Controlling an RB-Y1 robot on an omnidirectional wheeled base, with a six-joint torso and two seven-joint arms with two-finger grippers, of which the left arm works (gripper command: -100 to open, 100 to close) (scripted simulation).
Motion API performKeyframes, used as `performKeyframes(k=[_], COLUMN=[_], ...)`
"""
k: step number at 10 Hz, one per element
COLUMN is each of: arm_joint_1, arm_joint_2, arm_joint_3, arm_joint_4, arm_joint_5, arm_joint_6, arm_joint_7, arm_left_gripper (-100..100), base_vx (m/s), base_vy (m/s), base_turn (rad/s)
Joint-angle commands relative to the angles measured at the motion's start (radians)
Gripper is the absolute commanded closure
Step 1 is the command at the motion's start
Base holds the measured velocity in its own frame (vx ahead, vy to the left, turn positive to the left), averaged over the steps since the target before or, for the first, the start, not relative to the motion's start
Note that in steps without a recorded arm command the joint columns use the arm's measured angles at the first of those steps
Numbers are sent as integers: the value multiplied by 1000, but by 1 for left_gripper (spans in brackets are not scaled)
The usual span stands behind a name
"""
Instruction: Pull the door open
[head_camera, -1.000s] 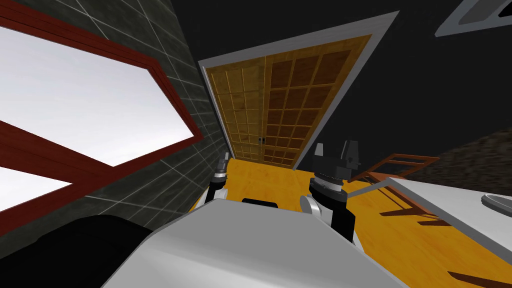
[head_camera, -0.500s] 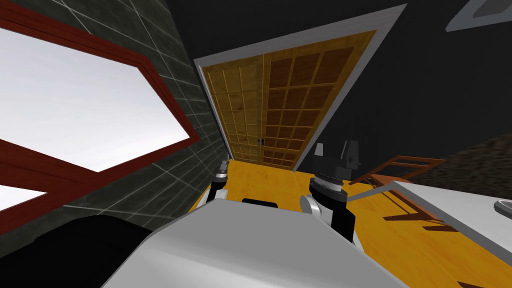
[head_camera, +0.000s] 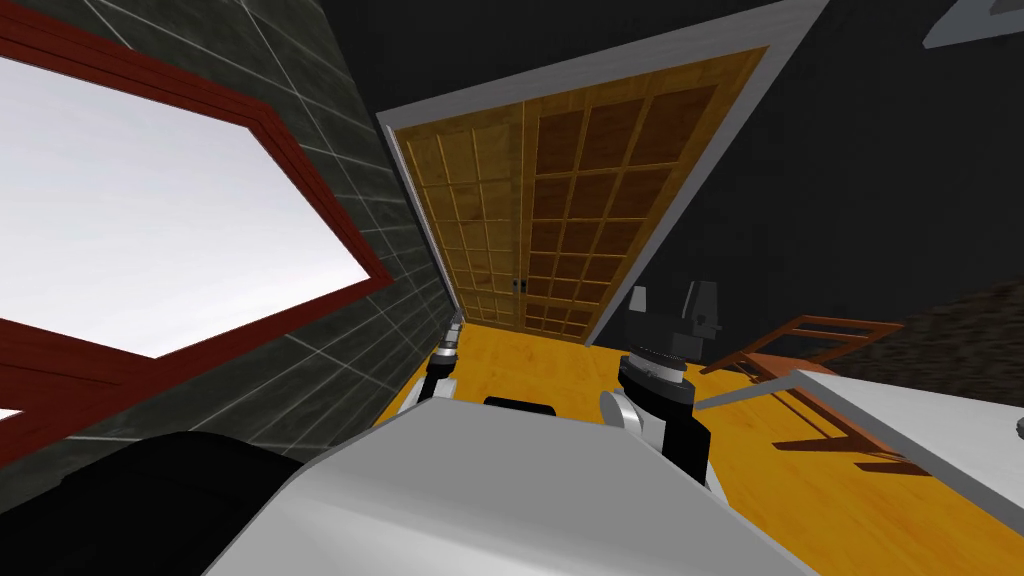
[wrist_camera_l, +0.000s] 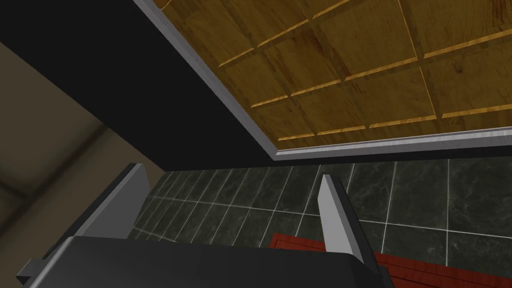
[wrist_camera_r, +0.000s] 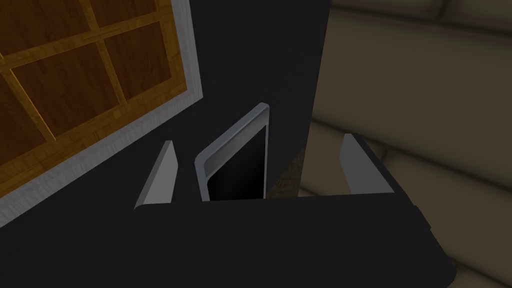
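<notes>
A wooden double door (head_camera: 570, 190) with a grid of small panels stands shut in a grey frame (head_camera: 690, 170) ahead of me across the orange floor. Two small dark handles (head_camera: 518, 285) sit where the leaves meet, low in the head view. My left gripper (head_camera: 455, 322) is raised near the tiled wall, well short of the door, with its fingers (wrist_camera_l: 335, 215) open and empty. My right gripper (head_camera: 670, 300) is also held up, open and empty, right of the handles. Parts of the door show in the left wrist view (wrist_camera_l: 350, 65) and the right wrist view (wrist_camera_r: 65, 85).
A red-framed window (head_camera: 150, 220) fills the dark tiled wall (head_camera: 380, 330) close on my left. On my right stand a white table (head_camera: 930, 430) and a wooden chair (head_camera: 800, 345). A grey-framed dark panel (wrist_camera_r: 235, 160) hangs on the black wall beside the door.
The whole head view has shifted: the door looks slightly larger and the window and table slide outward, so I have moved toward the door. My right arm keeps its pose; my left arm has moved slightly.
</notes>
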Motion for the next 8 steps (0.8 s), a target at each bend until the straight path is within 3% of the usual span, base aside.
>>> performKeyframes(k=[1,8], arm_joint_1=[-10,-68], arm_joint_2=[3,15], arm_joint_3=[4,26], arm_joint_4=[37,206], arm_joint_5=[-8,-45], arm_joint_6=[-8,-33], arm_joint_7=[-35,-181], arm_left_gripper=[-100,-100], base_vx=[100,99], base_vy=[-41,-43], base_turn=[-7,-7])
